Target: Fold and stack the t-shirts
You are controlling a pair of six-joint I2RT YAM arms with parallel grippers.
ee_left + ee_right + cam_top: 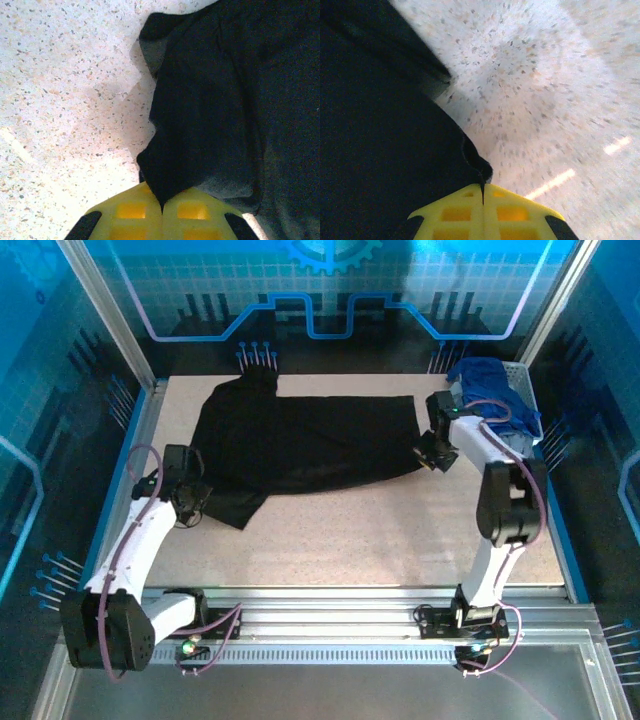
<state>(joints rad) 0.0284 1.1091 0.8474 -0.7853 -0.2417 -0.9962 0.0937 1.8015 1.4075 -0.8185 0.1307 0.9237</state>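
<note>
Top view: the black t-shirt (pixel 300 445) lies spread across the speckled table (pixel 380 530), but I'd say we're still getting it flat. The left gripper (pixel 190 502) pinches its near-left corner and the right gripper (pixel 428 455) has its right edge. The white mesh basket (pixel 528 390) in the far right corner holds a royal blue shirt (pixel 485 378) plus something paler under it

Left wrist: yellow fingers (pixel 132 212) clamped tight on a point of black cloth

Right wrist: same deal, fingers (pixel 512 212) closed on the hem. The next move probably needs both arms lifting together and carrying that edge across without slipping
</note>
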